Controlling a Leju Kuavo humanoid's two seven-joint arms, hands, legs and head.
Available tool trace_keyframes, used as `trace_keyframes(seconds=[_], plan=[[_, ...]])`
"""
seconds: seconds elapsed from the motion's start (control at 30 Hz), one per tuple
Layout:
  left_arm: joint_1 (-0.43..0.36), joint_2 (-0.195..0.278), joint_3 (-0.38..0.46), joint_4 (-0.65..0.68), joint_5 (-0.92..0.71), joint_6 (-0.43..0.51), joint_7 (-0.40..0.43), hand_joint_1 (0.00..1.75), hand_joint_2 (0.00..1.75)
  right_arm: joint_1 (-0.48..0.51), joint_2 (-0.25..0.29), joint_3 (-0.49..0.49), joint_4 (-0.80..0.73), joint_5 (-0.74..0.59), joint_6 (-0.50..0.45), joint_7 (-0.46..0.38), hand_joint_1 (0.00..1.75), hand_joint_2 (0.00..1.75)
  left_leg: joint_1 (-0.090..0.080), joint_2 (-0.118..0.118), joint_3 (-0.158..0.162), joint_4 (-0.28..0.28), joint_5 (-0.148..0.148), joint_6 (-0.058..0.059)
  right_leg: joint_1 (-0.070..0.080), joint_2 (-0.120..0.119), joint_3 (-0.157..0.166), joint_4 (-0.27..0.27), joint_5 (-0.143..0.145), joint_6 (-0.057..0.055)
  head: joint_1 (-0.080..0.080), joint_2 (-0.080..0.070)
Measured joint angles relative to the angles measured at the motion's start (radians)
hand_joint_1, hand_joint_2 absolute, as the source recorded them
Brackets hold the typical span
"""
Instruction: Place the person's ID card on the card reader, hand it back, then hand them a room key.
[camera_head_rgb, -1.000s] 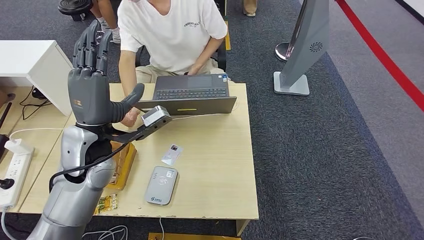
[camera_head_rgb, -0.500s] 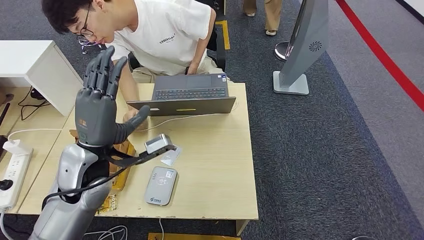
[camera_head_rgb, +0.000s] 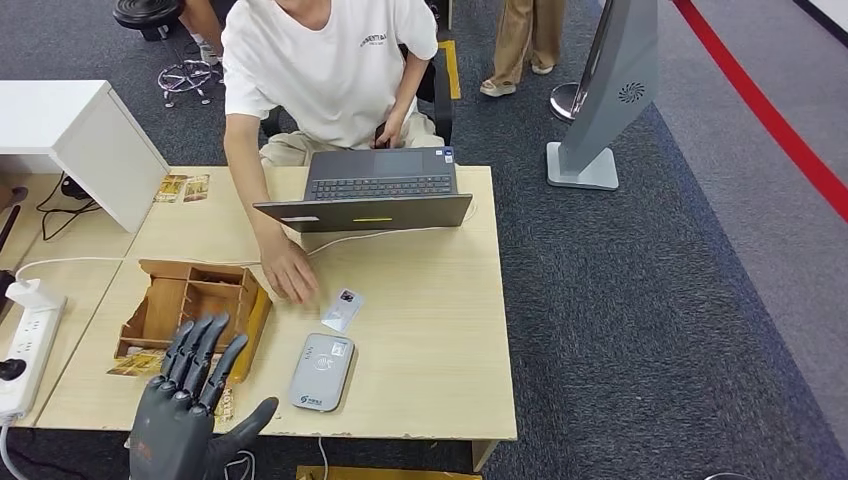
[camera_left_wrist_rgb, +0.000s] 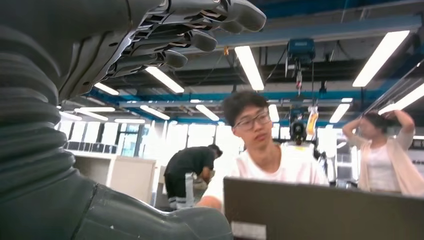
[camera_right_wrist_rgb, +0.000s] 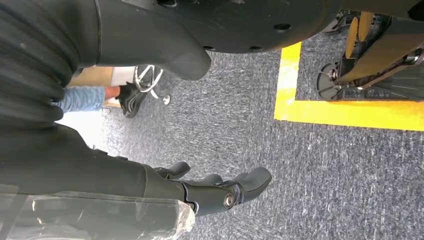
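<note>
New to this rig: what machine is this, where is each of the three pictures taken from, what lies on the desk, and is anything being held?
It is a humanoid robot with two many-fingered hands. The head view looks down from its body onto a wooden desk. On it lie an ID card, a grey card reader, a laptop and a wooden box. A seated person's hand rests beside the card. The left hand is raised at the near edge, fingers spread, holding nothing. The left wrist view looks past that hand toward the person. The right wrist view looks down at carpet, where the right hand hangs with nothing in it.
</note>
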Motion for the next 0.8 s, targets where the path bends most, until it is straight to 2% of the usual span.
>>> trace_keyframes(seconds=[0.27,0.4,0.5,0.6,0.8], plan=[[0.131,0.044,0.005,0.0,0.002,0.009,0.079,0.0,1.75,0.0,0.0,0.0,0.0,0.012,-0.001,-0.001,0.0,1.75,0.0,0.0,0.0,0.0,0.0,0.0,0.0,0.0,0.001,0.0,0.0,0.0,0.0,0.0],[0.175,0.038,0.052,0.01,0.031,0.01,0.041,0.0,1.75,0.0,0.0,0.0,0.001,0.025,0.004,0.001,0.0,1.75,0.0,0.0,0.0,0.0,0.0,0.0,0.0,-0.001,0.001,0.0,0.0,0.0,0.0,0.0],[0.191,0.004,0.135,0.05,0.074,0.01,-0.071,0.0,1.75,-0.001,0.0,0.002,0.001,0.039,0.014,0.001,0.0,1.75,0.0,-0.001,0.0,0.0,0.0,0.0,0.0,-0.001,0.001,0.0,0.0,0.0,0.0,0.0],[0.193,-0.058,0.246,0.114,0.107,0.01,-0.236,0.0,1.75,-0.001,0.0,0.005,0.001,0.051,0.019,0.001,0.0,1.75,0.0,-0.001,0.0,0.0,0.0,0.0,0.0,-0.002,0.002,0.0,0.0,0.0,0.0,0.0],[0.187,-0.192,0.466,0.222,0.121,0.01,-0.491,0.0,1.75,-0.002,0.0,0.011,0.001,0.069,0.022,0.001,0.0,1.75,0.0,-0.001,0.001,0.0,0.0,0.0,0.0,-0.002,0.002,0.0,0.0,0.0,0.0,0.0]])
